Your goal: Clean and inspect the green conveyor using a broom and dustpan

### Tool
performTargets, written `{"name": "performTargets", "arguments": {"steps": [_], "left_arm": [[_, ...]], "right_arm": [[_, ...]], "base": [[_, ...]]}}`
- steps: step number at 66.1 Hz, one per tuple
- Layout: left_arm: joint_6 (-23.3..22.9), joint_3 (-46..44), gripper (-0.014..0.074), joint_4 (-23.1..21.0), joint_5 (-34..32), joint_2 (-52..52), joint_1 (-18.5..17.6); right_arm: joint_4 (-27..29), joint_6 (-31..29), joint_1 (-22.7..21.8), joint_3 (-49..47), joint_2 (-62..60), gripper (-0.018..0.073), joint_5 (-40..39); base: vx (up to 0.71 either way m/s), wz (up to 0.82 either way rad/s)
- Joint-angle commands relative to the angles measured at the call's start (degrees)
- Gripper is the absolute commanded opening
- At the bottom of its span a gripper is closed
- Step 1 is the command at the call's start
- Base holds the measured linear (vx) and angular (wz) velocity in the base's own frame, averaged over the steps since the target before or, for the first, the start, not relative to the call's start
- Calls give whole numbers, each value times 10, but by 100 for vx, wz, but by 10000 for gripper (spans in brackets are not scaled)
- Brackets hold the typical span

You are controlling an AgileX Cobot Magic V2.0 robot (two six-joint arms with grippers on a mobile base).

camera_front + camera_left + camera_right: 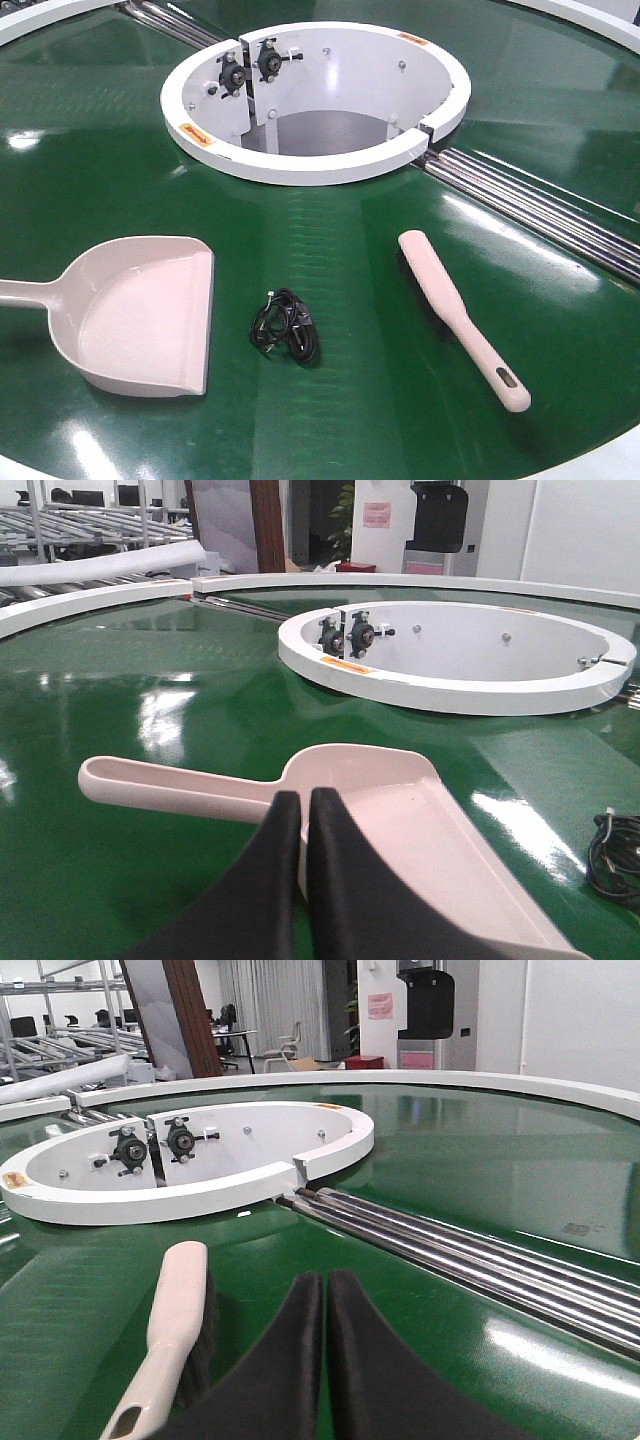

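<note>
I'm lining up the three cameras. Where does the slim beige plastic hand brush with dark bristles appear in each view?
Front view: the beige plastic broom lies lower right on the glossy green conveyor, handle toward the bottom right corner.
Left wrist view: not in it.
Right wrist view: the broom sits lower left, beside the shut right gripper.
Shared landmark: the white ring-shaped housing, in all three.

1. The dustpan lies at eight o'clock on the green conveyor, handle toward nine.
2. The broom lies at four o'clock.
3. A black cable sits between them.
4. A white ring housing is at twelve.
</note>
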Motion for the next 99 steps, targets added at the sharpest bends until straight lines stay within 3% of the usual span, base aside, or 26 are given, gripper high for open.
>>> {"name": "performTargets", "arguments": {"steps": [1, 70, 77, 82, 90, 99], "left_arm": [[-1, 5, -6, -2, -41, -8, 1], [-2, 3, -6, -3, -45, -8, 1], [-56, -5, -6, -64, -50, -8, 1], [-53, -27, -6, -61, -51, -8, 1], [-7, -107, -6, -57, -43, -2, 1], [13, -219, -6, -56, 52, 60, 1]], "right_arm": [[-4, -1, -2, 2, -7, -9, -44], [-4, -1, -2, 2, -6, -9, -44], [-4, -1, -2, 2, -6, -9, -44], [-4, -1, -2, 2, -6, -9, -44], [-4, -1, -2, 2, -6, -9, -44], [-4, -1, -2, 2, -6, -9, -44]], "base": [[0, 0], [0, 0], [0, 0], [0, 0], [0, 0], [0, 0]]}}
